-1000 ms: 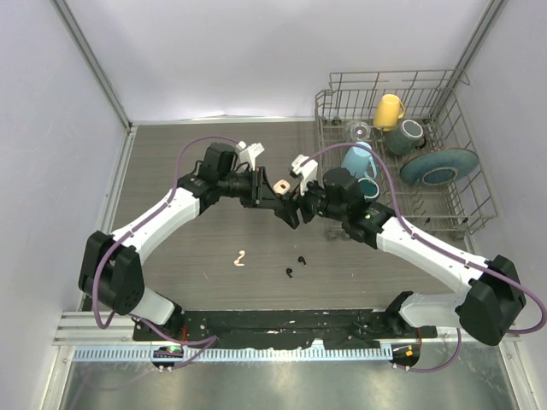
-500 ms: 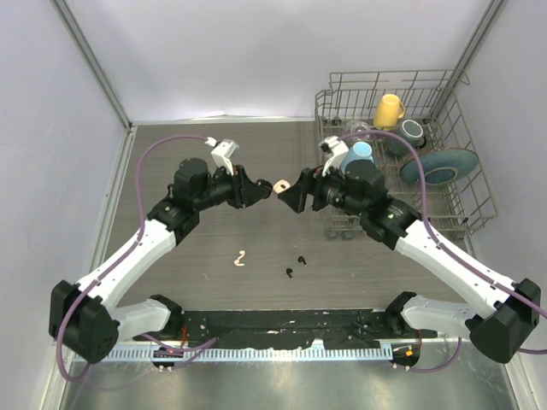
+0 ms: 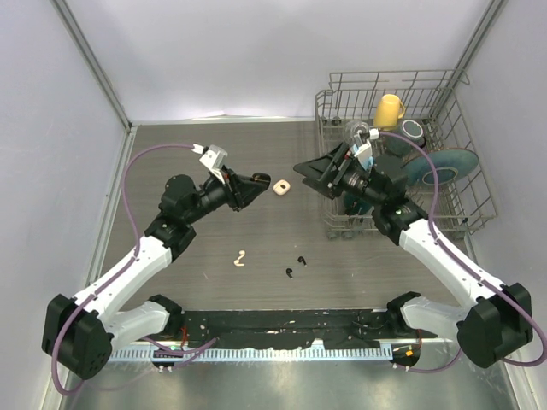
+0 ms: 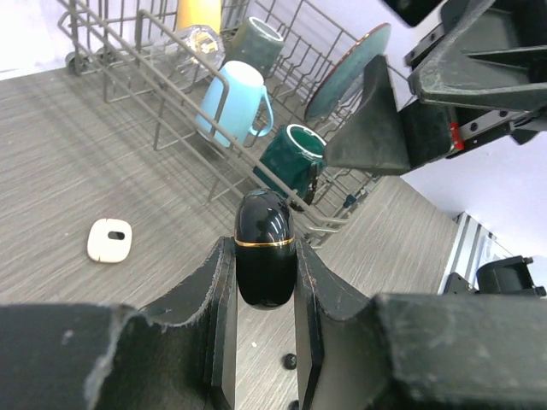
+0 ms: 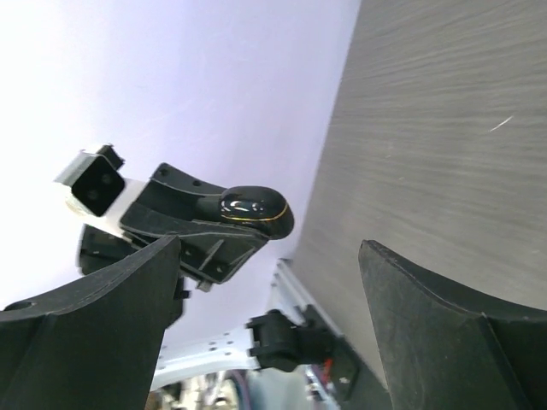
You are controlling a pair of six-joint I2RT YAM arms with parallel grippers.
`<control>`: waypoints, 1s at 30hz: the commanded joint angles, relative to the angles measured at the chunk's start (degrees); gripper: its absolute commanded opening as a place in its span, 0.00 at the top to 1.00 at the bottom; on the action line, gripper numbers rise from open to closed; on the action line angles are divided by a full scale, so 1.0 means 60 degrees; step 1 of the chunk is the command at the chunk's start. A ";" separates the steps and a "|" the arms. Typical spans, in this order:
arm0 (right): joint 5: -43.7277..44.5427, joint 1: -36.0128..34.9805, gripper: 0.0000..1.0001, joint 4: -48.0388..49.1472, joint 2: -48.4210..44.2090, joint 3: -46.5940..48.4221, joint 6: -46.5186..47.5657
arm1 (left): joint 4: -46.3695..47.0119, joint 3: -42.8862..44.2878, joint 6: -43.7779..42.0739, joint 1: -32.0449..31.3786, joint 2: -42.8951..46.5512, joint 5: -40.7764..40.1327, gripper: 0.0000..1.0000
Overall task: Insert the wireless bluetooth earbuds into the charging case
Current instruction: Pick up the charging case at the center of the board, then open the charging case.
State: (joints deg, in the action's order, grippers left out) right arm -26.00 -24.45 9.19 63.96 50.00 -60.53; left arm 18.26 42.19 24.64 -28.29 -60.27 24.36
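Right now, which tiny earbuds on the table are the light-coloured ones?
The two cream-white curved earbuds, lying together toward the left. The two black earbuds sit close together to their right.

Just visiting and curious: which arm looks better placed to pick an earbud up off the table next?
Right, probably. The right claw is open and empty, while the left claw is shut on the black case. The black earbuds lie loose, not yet picked up.

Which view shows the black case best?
Left wrist: the case sits centred and sharp, clamped in the left gripper, gold seam visible. Right wrist shows it smaller, from the side. From the top it is small but can be seen at the left gripper's tips.
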 commanded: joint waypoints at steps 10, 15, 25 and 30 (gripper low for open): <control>-0.1101 -0.0012 0.09 0.3243 0.0530 -0.0613 -0.3768 | 0.4045 -0.1084 -0.0431 -0.0030 0.0260 0.1199 1.00; -0.1614 -0.0231 0.09 0.3316 0.0984 -0.0496 -0.4324 | 0.4805 -0.1246 -0.0415 -0.0089 0.0070 0.1009 1.00; -0.1746 -0.0715 0.11 0.4633 0.1658 -0.0554 -0.5464 | 0.5599 -0.1115 -0.0299 -0.0235 -0.0618 0.1140 1.00; -0.1848 -0.0935 0.13 0.5908 0.2185 -0.0613 -0.6316 | 0.5862 -0.1085 -0.0299 -0.0309 -0.0809 0.1111 1.00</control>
State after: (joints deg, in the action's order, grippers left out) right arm -35.59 -28.99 34.87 75.22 46.59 -92.58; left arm 47.42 34.57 23.51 -29.61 -64.69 30.70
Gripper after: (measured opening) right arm 0.884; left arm 0.280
